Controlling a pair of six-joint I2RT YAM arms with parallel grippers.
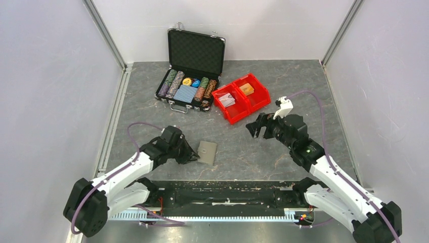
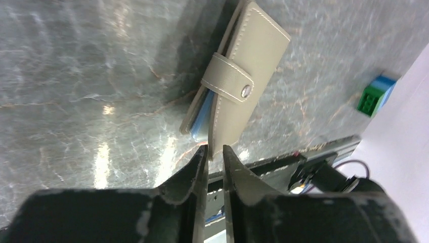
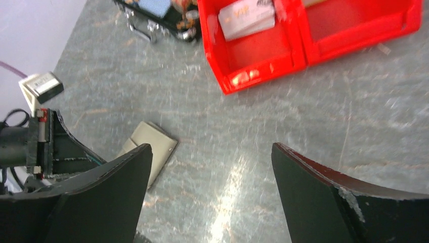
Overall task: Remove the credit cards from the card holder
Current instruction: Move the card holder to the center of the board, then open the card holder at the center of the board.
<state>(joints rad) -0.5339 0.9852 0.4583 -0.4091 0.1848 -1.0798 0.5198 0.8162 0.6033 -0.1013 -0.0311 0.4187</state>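
Down on the table (image 2: 101, 76), the left gripper (image 2: 215, 152) has its jaws almost together, the tips at the near corner of the card holder (image 2: 243, 76); whether they pinch the cover I cannot tell. Only this wrist view shows the strap (image 2: 227, 79) snapped shut and a blue edge (image 2: 202, 120) between the grey covers; from the top view the holder is just a flat grey piece. The right gripper (image 3: 211, 149) hangs with jaws spread wide, holding nothing, near the red bins (image 3: 303, 45).
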